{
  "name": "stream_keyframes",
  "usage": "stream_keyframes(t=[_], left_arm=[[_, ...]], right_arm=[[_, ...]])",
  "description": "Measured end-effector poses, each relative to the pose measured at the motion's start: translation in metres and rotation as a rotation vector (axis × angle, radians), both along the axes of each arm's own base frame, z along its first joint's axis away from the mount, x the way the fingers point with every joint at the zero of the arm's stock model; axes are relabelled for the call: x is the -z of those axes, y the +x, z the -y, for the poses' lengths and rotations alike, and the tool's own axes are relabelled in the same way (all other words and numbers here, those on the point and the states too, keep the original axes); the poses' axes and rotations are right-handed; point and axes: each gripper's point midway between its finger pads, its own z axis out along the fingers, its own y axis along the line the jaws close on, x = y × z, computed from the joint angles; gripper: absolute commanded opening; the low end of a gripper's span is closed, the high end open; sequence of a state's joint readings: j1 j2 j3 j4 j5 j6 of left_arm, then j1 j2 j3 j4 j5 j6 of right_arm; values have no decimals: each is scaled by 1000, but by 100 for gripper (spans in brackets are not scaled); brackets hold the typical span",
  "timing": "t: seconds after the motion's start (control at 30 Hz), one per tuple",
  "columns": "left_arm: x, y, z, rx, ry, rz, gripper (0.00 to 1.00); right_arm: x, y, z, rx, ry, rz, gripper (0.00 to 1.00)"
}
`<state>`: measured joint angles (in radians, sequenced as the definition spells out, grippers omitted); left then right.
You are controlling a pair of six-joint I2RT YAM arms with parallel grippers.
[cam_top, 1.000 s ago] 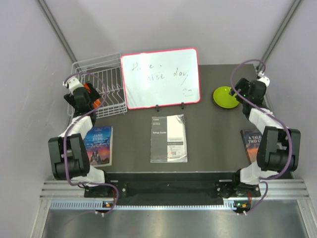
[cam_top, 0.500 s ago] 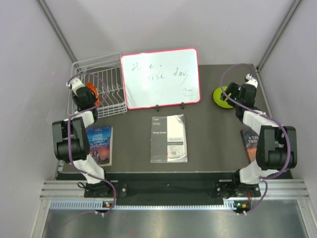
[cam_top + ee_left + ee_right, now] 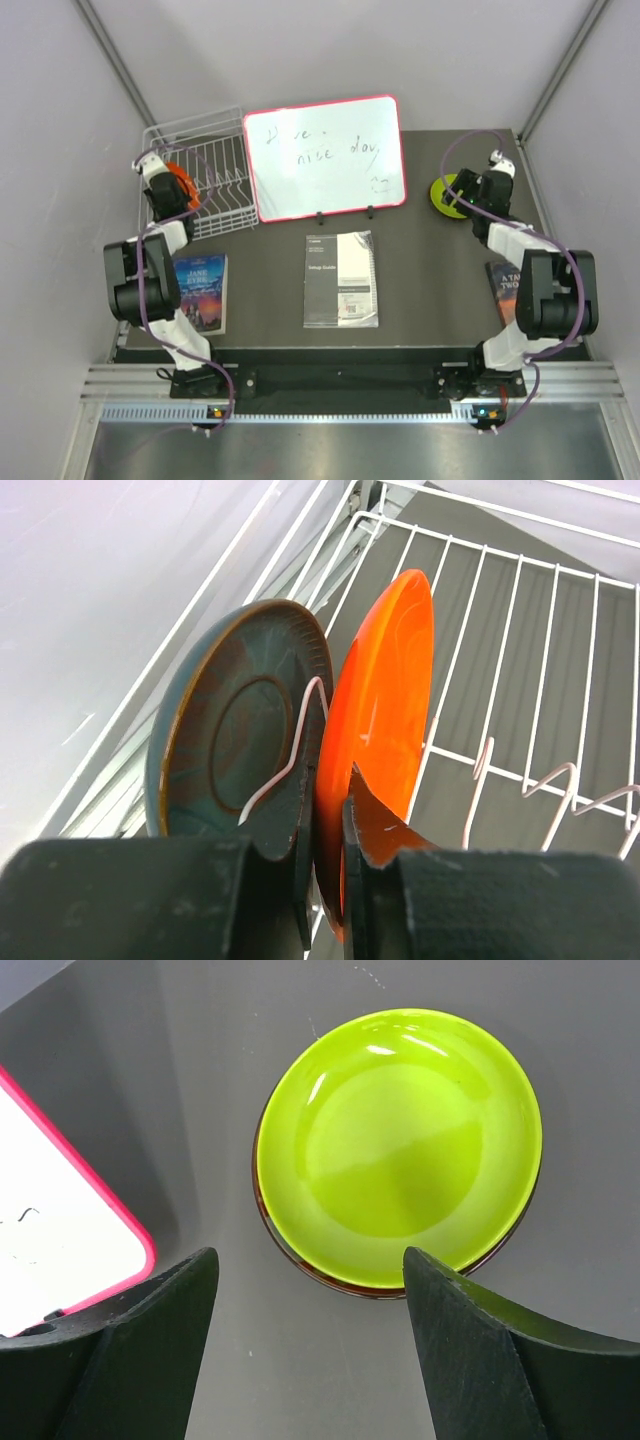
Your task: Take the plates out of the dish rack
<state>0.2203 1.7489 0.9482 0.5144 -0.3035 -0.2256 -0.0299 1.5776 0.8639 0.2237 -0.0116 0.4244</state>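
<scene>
The white wire dish rack point(image 3: 222, 158) stands at the back left. An orange plate point(image 3: 385, 710) and a dark teal plate point(image 3: 235, 720) stand upright side by side in its slots point(image 3: 520, 660). My left gripper point(image 3: 330, 790) is shut on the lower rim of the orange plate point(image 3: 180, 186), and one finger sits between the two plates. At the back right a lime green plate point(image 3: 400, 1145) lies flat on the table, with a dark rim showing under it. My right gripper point(image 3: 308, 1255) hangs open just short of the green plate point(image 3: 447, 192) and holds nothing.
A red-framed whiteboard point(image 3: 325, 155) stands upright just right of the rack. A grey booklet point(image 3: 341, 278) lies mid-table. One book point(image 3: 200, 290) lies near the left arm and another point(image 3: 505, 285) near the right arm. The rack sits close to the left wall.
My left gripper moved in on the rack and shut on the orange plate's rim. My right wrist shifted slightly left by the green plate, still open.
</scene>
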Motion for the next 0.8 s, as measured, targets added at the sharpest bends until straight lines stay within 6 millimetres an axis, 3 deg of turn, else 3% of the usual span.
stream_keyframes(t=[0.17, 0.4, 0.67, 0.8], left_arm=[[-20, -10, 1, -1, 14, -1, 0], [-76, -31, 4, 1, 13, 78, 0], [-155, -55, 61, 197, -89, 284, 0], [-159, -59, 84, 303, -161, 303, 0]], right_arm=[[-3, -1, -2, -1, -21, 3, 77], [-32, -7, -17, -26, -39, 57, 79], [-65, -23, -27, -51, -28, 121, 80], [-79, -34, -37, -85, 10, 155, 81]])
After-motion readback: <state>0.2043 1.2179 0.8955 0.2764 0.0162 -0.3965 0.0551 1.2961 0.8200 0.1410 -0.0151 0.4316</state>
